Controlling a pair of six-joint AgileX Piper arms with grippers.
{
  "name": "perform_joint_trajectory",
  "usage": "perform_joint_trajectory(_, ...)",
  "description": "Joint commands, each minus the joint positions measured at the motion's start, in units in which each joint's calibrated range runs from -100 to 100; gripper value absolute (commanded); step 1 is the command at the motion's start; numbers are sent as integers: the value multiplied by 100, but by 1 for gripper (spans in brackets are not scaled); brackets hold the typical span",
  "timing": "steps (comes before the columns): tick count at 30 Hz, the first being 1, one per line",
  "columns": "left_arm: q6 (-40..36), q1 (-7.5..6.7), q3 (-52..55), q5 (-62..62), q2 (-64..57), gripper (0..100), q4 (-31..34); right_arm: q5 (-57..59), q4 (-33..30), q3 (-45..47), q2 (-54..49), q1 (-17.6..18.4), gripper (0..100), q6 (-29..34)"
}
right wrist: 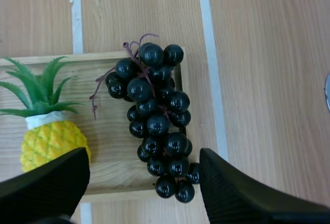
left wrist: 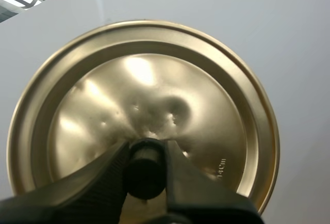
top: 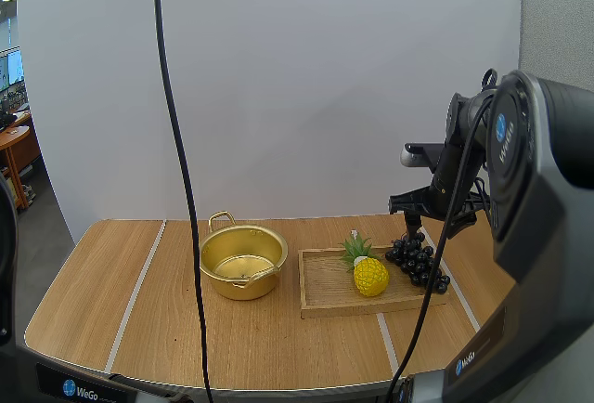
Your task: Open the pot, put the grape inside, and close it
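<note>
The bunch of black grapes point(right wrist: 154, 126) lies at the right end of the light wooden tray point(top: 325, 282), beside a yellow toy pineapple point(top: 370, 275). The right gripper point(right wrist: 142, 157) hovers above the grapes with its jaws spread. The open round gold metal pot point(top: 243, 262) stands just left of the tray. The left gripper point(left wrist: 147, 154) pinches the black knob point(left wrist: 146, 170) of the gold lid point(left wrist: 139, 95), held high.

A robotics lab bench, set in what looks like an open office. A wooden table point(top: 278, 338) marked with strips of pale tape point(top: 140, 284) stands before a plain white screen point(top: 325, 97), and the robot arm point(top: 548, 189) carries a maker's label point(top: 467, 362). The props are staged: a gold pot point(top: 243, 262), and a toy pineapple point(top: 369, 273) on a wooden tray point(top: 325, 282). Past the screen's left edge is a desk point(top: 14, 143) with what may be monitors point(top: 9, 69).
</note>
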Motion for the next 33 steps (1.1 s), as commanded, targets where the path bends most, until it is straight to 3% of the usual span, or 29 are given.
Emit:
perform_joint_trajectory(1, -13, -21, -40, -270, -48, 0, 28, -210, 14, -72, 160, -24, 100, -152)
perform_joint_trajectory(33, -13, -21, -40, -270, -48, 0, 28, -699, 54, -391, 1543, -24, 100, -603)
